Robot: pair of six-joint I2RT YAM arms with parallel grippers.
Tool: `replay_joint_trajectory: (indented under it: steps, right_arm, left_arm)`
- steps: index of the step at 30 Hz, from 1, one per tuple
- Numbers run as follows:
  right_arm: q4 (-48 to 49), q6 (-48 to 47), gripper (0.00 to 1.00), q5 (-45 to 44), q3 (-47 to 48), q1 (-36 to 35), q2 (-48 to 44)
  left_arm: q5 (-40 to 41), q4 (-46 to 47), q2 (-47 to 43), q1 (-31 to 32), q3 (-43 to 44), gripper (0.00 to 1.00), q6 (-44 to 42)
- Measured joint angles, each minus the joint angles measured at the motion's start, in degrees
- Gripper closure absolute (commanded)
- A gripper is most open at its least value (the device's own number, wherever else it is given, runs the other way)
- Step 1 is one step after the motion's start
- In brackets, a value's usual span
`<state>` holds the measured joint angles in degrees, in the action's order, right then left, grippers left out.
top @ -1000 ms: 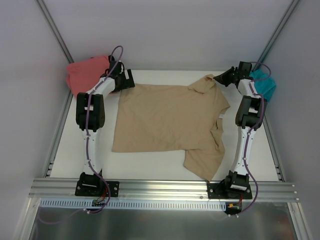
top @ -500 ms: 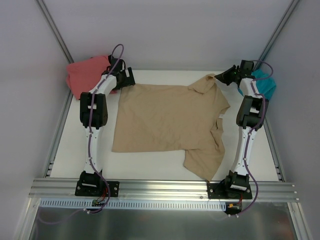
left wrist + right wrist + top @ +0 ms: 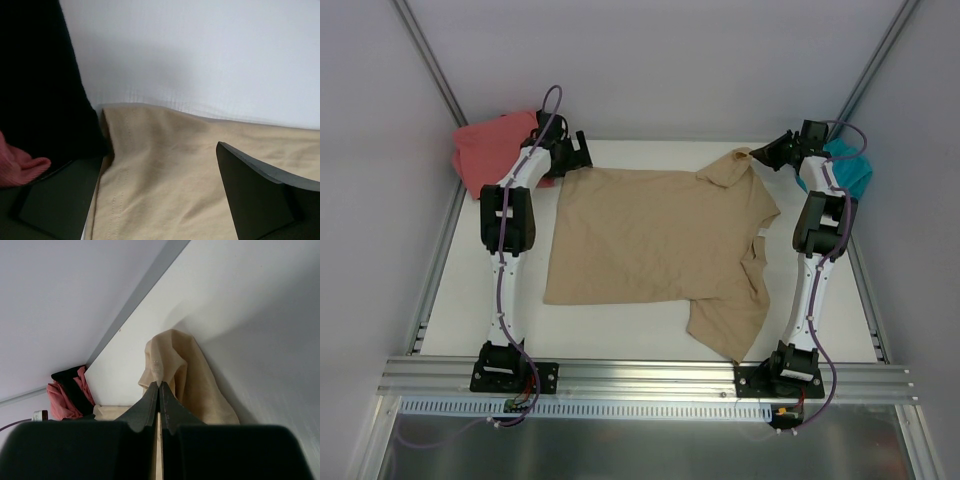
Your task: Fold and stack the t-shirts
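Right end effector (image 3: 159, 384) pinching tan t-shirt (image 3: 650, 235) (corner peaked, wrinkled).

A tan t-shirt (image 3: 650, 235) lies spread across the middle of the white table (image 3: 620, 335), one sleeve trailing toward the lower right. The left gripper (image 3: 578, 152) sits at its upper-left corner, beside a coral-pink t-shirt (image 3: 488, 145). The right gripper (image 3: 757, 155) meets a raised peak of cloth at upper right, near a teal t-shirt (image 3: 855, 172).
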<state>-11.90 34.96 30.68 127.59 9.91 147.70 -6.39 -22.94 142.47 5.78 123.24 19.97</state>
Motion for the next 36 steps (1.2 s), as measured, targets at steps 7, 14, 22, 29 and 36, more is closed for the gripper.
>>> replay_joint_trajectory:
  steps: [7,14,22,29,36]
  right_arm:
    - [0.0,0.07,0.99,-0.02,0.0,0.0,-0.02]
    - [0.0,0.11,0.99,-0.07,0.0,0.0,-0.02]
    - [-0.02,0.11,0.99,-0.15,0.0,-0.02,-0.31]
    - [-0.04,0.11,0.99,-0.22,0.0,-0.2,-0.63]
    - [-0.09,0.11,1.0,-0.24,0.0,-0.52,-0.76]
  left_arm:
    - [-3.74,1.14,0.5,-0.24,0.24,0.22,1.53]
    - [-6.82,2.82,1.53,-0.24,0.37,0.46,3.15]
    - [-6.75,5.4,1.36,-0.22,-1.2,0.54,3.15]
    - [-1.86,8.98,-1.31,-0.22,-6.99,1.0,0.83]
    - [2.54,8.98,-2.93,-0.13,-8.31,1.0,-1.6]
